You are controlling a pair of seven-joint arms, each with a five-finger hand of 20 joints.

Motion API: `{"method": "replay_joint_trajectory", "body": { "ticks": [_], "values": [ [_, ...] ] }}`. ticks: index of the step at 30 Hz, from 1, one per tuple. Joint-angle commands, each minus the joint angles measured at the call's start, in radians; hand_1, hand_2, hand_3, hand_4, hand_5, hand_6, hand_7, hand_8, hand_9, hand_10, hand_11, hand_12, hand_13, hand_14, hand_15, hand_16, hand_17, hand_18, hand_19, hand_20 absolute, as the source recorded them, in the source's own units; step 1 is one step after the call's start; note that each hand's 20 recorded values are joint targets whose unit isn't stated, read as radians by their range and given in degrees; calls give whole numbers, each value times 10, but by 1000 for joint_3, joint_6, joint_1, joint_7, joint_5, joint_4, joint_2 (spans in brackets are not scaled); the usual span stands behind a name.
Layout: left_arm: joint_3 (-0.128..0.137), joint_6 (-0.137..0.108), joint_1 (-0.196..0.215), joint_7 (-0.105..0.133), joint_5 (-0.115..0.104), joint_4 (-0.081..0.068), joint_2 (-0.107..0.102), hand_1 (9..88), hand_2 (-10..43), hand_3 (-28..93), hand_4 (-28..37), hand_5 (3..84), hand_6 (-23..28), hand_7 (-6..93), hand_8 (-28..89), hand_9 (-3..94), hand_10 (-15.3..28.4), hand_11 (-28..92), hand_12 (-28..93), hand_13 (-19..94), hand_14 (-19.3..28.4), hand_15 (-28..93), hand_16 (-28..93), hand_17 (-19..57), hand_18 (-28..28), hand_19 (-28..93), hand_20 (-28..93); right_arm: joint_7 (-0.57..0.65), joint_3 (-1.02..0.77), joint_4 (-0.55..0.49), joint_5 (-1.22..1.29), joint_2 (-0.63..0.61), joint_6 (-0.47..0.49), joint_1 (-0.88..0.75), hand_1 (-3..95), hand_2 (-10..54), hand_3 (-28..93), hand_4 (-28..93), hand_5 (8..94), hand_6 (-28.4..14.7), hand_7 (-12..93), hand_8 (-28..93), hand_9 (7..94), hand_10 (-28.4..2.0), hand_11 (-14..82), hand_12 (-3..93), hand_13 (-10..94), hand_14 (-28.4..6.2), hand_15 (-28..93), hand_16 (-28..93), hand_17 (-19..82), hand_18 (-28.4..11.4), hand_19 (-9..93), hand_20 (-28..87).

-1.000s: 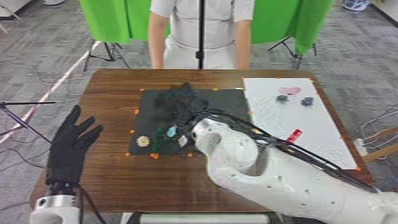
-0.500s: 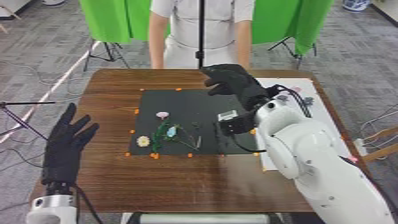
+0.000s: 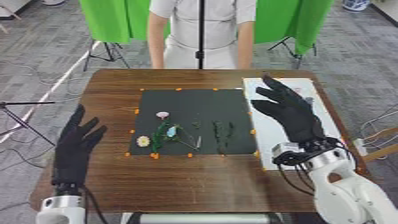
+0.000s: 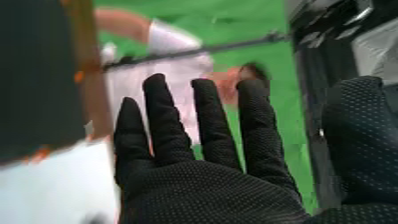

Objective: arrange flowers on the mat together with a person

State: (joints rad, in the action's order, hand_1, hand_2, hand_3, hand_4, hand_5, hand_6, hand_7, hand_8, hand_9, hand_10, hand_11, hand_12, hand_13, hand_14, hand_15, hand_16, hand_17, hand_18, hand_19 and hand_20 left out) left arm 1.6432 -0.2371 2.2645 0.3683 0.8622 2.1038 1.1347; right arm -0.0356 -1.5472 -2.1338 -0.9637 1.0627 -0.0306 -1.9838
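The right hand is open over the white sheet, with straight, spread fingers and nothing held; in the right wrist view the right hand has its fingers extended. At the table's left side the left hand is open and empty. On the dark mat lie a pink flower, a white daisy-like flower, a pale blue flower and green stems on its left half. Dark leafy sprigs lie to their right.
A pale pink piece lies on the white sheet, partly behind the right hand's fingers. Orange markers dot the mat's border. The brown table stretches in front of the mat.
The right hand has moved from over the mat to the right over the white sheet, uncovering the pink flower and dark sprigs, and its fingers have spread. The left hand has stayed nearly still.
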Motion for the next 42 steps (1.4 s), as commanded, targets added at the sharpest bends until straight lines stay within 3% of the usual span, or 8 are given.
{"method": "replay_joint_trajectory", "body": {
  "ticks": [1, 10, 16, 26, 33, 38, 42],
  "values": [
    [-9, 8, 10, -1, 1, -19, 21, 192, 44, 757, -283, 265, -33, 106, -98, 296, 136, 121, 120, 245, 196, 284, -31, -90, 251, 481, 50, 44, 8, 8, -42, 31, -152, -68, 206, 83, 680, -269, 358, 30, 101, -92, 376, -136, 42, 177, 306, -183, 127, 299, 21, -183, 292, 232],
    [10, 11, 1, 21, -3, -25, 3, 190, 43, 759, -283, 264, -29, 106, -97, 301, 137, 123, 121, 248, 197, 288, -31, -89, 251, 484, 57, 26, -33, -5, -42, 107, -119, -111, 206, 83, 677, -267, 356, 31, 105, -94, 375, -138, 46, 177, 304, -182, 147, 290, 15, -182, 301, 234],
    [5, 12, -2, 15, -1, -24, 3, 190, 43, 759, -283, 266, -26, 108, -97, 305, 139, 126, 121, 251, 198, 291, -32, -87, 252, 491, 62, 23, -42, -15, -57, 117, -108, -112, 205, 83, 678, -266, 356, 31, 105, -94, 374, -138, 47, 177, 304, -181, 160, 284, 11, -183, 314, 238],
    [9, 8, 8, 15, -4, -22, 8, 192, 43, 758, -283, 266, -25, 107, -98, 304, 139, 126, 120, 251, 197, 288, -35, -86, 253, 488, 61, 92, 34, -16, -121, 82, -217, -38, 204, 83, 678, -266, 357, 34, 107, -95, 376, -135, 47, 175, 303, -183, 163, 275, 11, -183, 317, 235],
    [4, 16, 1, 4, -3, -26, 15, 195, 44, 760, -283, 265, -20, 111, -98, 306, 141, 129, 120, 251, 198, 291, -34, -87, 252, 490, 63, 84, 6, -16, -101, 87, -195, -67, 202, 83, 677, -265, 361, 34, 108, -97, 380, -135, 51, 175, 306, -181, 165, 274, 11, -183, 317, 233],
    [-7, 10, -6, 22, -10, -29, 13, 197, 44, 761, -283, 264, -19, 111, -98, 306, 142, 132, 120, 252, 199, 296, -33, -87, 252, 491, 63, 70, -19, -13, -99, 91, -166, -78, 203, 84, 675, -265, 363, 35, 110, -97, 382, -135, 55, 175, 307, -182, 169, 273, 10, -183, 318, 232],
    [-3, 11, -2, 13, -8, -25, 13, 197, 44, 762, -283, 264, -19, 112, -98, 307, 142, 134, 119, 251, 199, 297, -35, -87, 252, 491, 64, 69, -29, -16, -96, 91, -156, -84, 201, 85, 676, -264, 365, 34, 110, -98, 383, -135, 56, 174, 309, -182, 174, 272, 10, -184, 319, 232]
  ]
}}
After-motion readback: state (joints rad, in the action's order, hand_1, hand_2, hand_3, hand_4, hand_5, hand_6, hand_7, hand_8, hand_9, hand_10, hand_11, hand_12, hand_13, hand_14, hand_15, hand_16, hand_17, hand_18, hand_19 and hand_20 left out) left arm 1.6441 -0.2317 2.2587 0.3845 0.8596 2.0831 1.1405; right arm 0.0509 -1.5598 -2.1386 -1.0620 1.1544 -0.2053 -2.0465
